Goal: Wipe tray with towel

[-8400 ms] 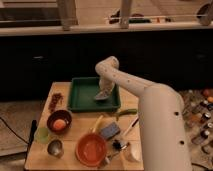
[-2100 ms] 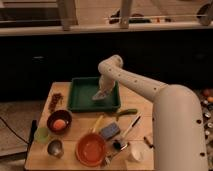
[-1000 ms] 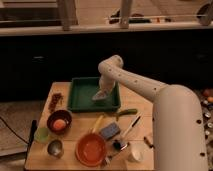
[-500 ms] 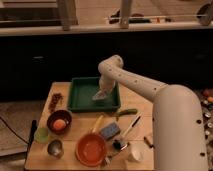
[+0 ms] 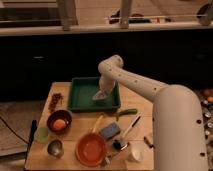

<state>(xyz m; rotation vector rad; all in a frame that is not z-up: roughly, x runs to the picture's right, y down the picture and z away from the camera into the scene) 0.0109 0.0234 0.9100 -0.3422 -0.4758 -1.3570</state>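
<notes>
Gripper (image 5: 103,91) inside the green tray (image 5: 80,96), over the grey towel (image 5: 100,96) — finger state cannot be told; no legible writing.

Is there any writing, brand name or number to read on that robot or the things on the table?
None can be read.
The arm, the green tray, the towel under the gripper and the orange bowl show no legible marks.

Gripper (image 5: 101,93) inside the green tray (image 5: 79,100), at the towel (image 5: 100,96); orange bowl (image 5: 91,149) and blue sponge (image 5: 109,131) nearer on the wooden table (image 5: 70,150).
</notes>
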